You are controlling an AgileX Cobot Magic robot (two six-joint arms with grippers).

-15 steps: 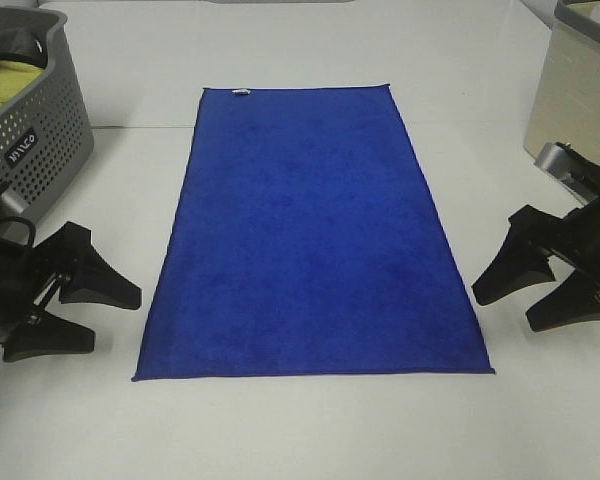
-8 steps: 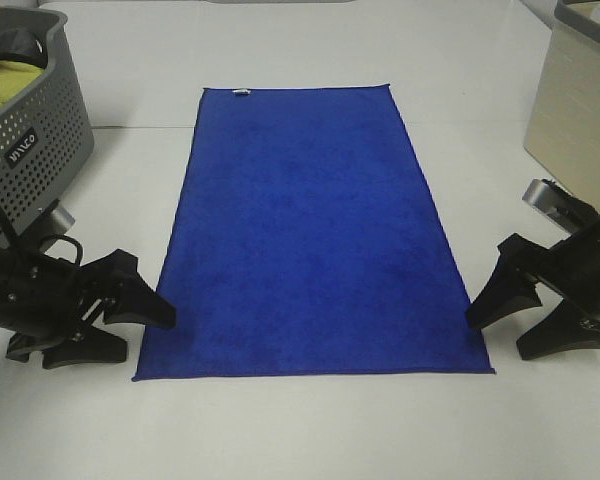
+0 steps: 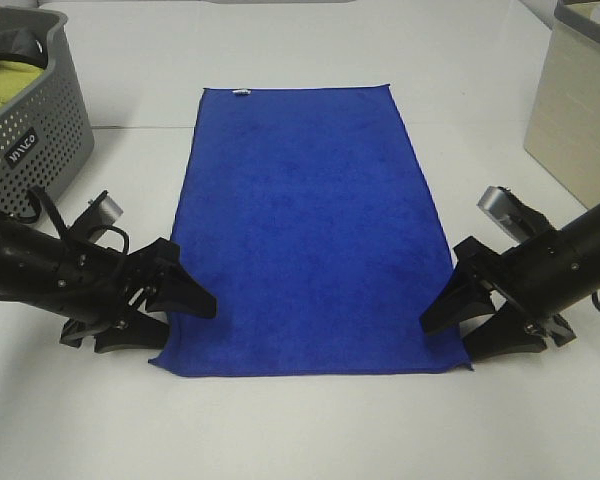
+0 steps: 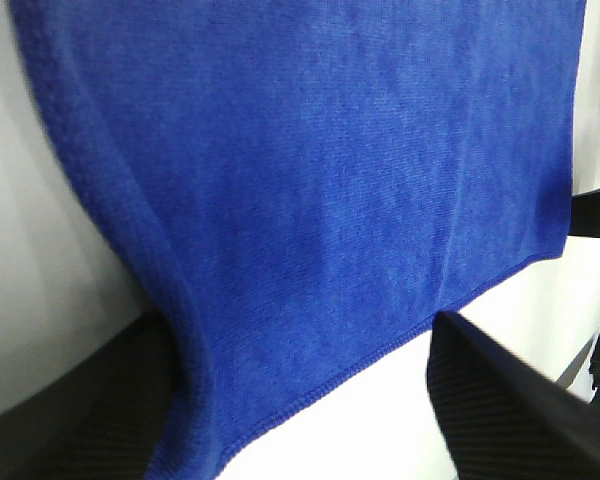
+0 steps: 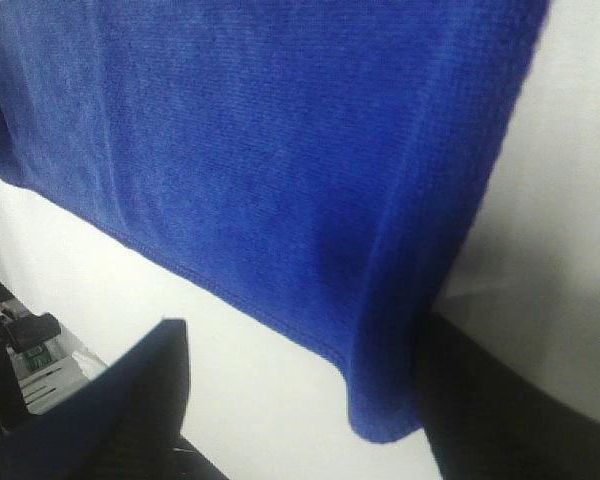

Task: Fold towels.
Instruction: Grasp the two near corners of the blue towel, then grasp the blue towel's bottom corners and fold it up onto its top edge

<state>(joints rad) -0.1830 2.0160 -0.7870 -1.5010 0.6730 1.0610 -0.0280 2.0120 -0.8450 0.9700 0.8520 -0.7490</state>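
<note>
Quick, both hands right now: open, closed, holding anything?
Left hand: open, straddling a near corner of the towel.
Right hand: open, straddling the other near corner.

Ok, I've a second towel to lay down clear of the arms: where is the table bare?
Bare table lies beyond the towel, between basket and bin, and in front of its near edge. Crowded: both near corners, where the left gripper and right gripper straddle the towel.
</note>
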